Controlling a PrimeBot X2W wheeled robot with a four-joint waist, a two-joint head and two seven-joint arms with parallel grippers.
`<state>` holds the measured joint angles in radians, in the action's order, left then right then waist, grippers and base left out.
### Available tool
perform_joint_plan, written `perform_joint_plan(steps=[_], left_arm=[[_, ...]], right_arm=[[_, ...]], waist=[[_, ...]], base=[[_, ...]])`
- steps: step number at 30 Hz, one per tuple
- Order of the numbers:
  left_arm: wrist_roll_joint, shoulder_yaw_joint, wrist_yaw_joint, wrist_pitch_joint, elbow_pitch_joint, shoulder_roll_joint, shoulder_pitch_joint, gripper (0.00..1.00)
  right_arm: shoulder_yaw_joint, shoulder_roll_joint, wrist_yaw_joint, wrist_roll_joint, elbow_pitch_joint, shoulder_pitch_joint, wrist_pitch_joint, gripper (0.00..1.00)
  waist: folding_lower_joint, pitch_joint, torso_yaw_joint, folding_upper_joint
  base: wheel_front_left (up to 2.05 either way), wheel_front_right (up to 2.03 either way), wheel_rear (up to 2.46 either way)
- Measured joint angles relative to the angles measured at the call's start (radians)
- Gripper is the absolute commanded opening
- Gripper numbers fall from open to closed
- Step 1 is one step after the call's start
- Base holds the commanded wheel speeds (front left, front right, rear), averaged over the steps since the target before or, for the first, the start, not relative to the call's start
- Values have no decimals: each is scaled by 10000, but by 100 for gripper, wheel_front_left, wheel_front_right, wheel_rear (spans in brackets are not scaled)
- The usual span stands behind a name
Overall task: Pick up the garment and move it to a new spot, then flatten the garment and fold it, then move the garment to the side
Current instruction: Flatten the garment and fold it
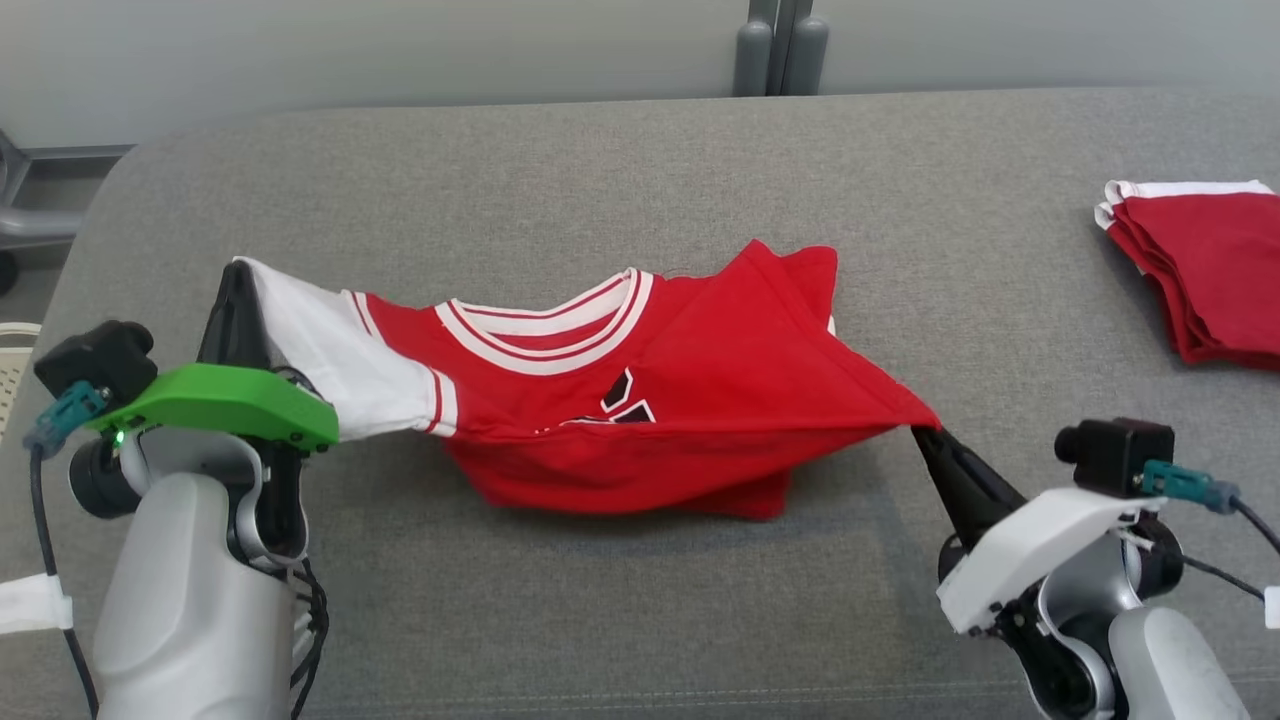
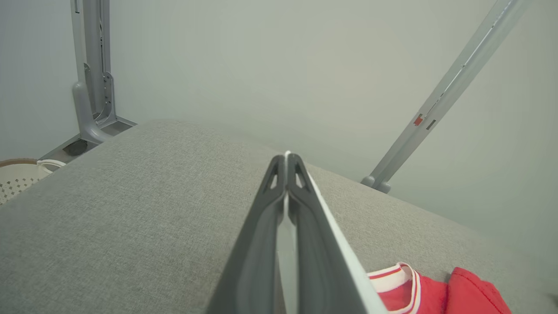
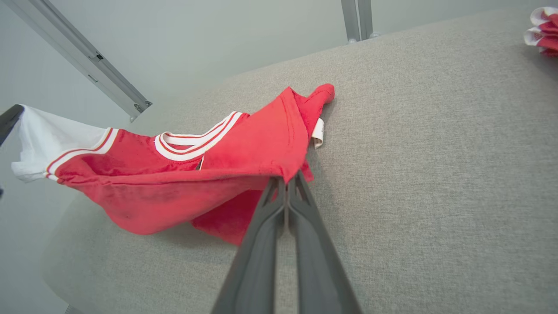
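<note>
**Item 1: garment** (image 1: 640,400). Red jersey-style T-shirt with a white sleeve (image 1: 320,360), a red-and-white striped collar (image 1: 545,330) and a dark chest print mostly lost in a fold.
- Location: the middle of the gray padded table (image 1: 640,160), strung between the two grippers.
- Condition: the upper edge is raised and pulled fairly taut. The lower body sags and rests bunched on the padding, with one side doubled over the front.

**Item 2: left gripper** (image 1: 238,270). The fingers are pressed flat together on the end of the white sleeve. In the left wrist view a thin white strip of cloth lies between them.

**Item 3: right gripper** (image 1: 922,432). The fingers are closed tight on a red corner of the shirt. Whether that corner is hem or shoulder cannot be told.

**Note on the hold.** The two pinch points sit at opposite ends, probably so that drawing the arms apart spreads the cloth. That would let it be carried and laid down flat. Judged stage: transfer or early flattening. No fold has been made yet, and the doubled side will likely need opening out.

**Item 4: stack of folded red garments** (image 1: 1200,270). It sits at the table's right edge, well apart from the shirt. It is likely the side spot for finished pieces.

**Item 5: pale perforated basket** (image 2: 17,179). It stands beyond the table's left edge.
</note>
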<state>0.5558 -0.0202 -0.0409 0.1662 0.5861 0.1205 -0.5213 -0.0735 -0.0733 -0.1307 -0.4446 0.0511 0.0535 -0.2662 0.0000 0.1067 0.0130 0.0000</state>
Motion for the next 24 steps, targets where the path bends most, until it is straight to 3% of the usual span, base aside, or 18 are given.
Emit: perform_joint_plan(steps=[6, 10, 13, 17, 24], left_arm=[[366, 86, 420, -853, -1386, -138, -458, 0], [594, 240, 594, -1168, -1760, -79, -1548, 0], [771, 397, 591, -1365, -1860, 75, -2645, 0], [1509, 706, 234, -1649, -1856, 128, -4285, 0], [1918, 941, 188, -2215, -1760, 625, -7098, 0]], right_arm=[[-370, -117, 0, -608, 109, 1634, -614, 0], [-719, -259, 0, -957, -485, 3423, -773, 0], [-794, -362, 2, -1106, -1187, 4902, -752, 0], [-685, -454, 6, -1279, -2295, 6878, -497, 0], [-479, -805, 0, -740, -3975, 10431, 178, 0]], waist=[[0, 498, -199, 0], [0, 1006, -401, 0], [0, 1459, -566, 0], [1, 2140, -764, 0], [2, 3503, -1048, 0]], base=[[0, 0, 0], [0, 0, 0], [0, 0, 0], [0, 0, 0], [0, 0, 0]])
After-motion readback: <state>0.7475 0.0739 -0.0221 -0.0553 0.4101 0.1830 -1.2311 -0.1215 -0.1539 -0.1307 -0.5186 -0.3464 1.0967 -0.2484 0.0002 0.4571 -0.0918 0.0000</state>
